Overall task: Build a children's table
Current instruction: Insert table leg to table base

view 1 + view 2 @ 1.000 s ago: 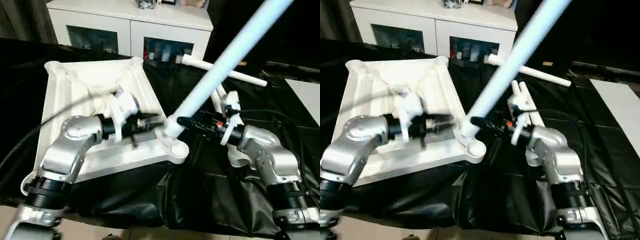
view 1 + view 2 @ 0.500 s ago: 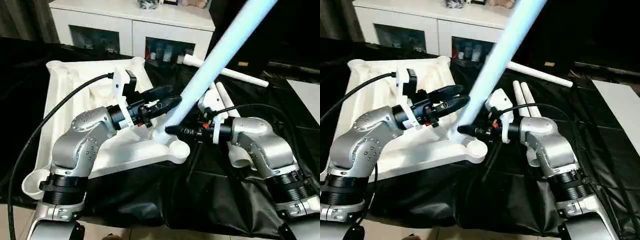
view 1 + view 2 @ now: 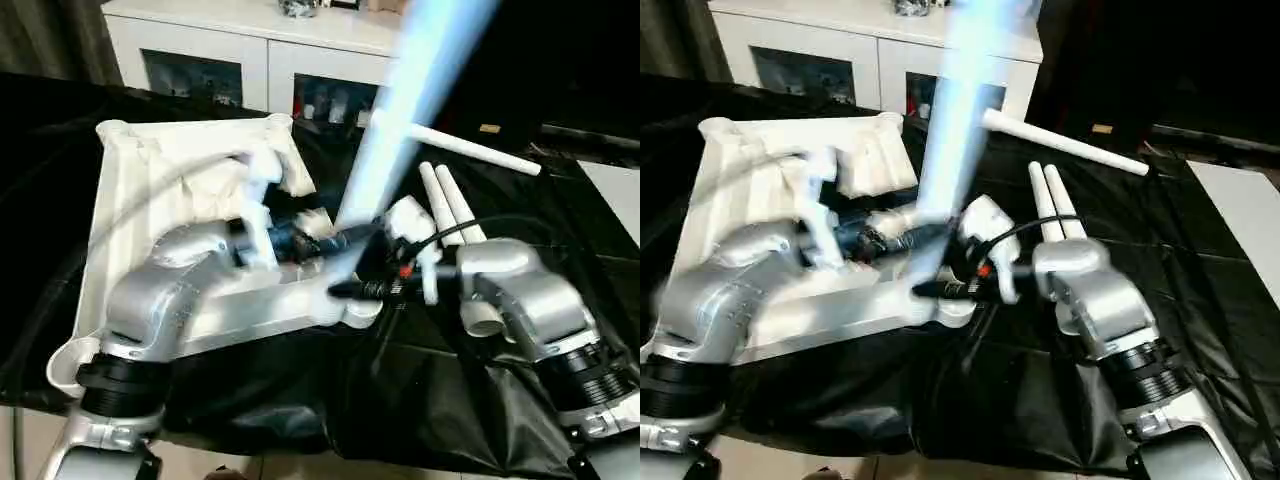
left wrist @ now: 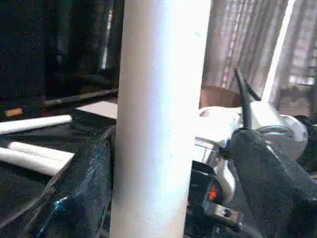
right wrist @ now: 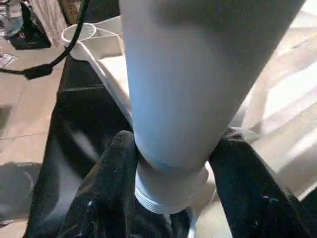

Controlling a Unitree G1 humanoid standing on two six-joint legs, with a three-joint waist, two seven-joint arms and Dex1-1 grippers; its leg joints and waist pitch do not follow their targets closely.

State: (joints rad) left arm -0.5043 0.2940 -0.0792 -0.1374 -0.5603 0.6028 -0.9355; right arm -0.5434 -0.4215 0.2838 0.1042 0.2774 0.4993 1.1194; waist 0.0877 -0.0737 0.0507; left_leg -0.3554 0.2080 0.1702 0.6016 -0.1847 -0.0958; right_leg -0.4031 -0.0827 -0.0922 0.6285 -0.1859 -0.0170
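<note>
Right wrist view: right claw (image 5: pixel 171 198) clamps leg (image 5: pixel 198 74); left wrist view: left claw (image 4: pixel 163 198) straddles it.

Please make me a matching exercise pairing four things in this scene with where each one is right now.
Things:
1. tabletop
2. raised leg
3. two spare legs
4. white cabinet

Places:
A. side by side on the black cloth by the right arm
B. at the back, behind the work surface
C. underside up on the black cloth
D. between both end effectors, threaded end near a corner socket

Pairs: 1-C, 2-D, 3-A, 4-B
</note>
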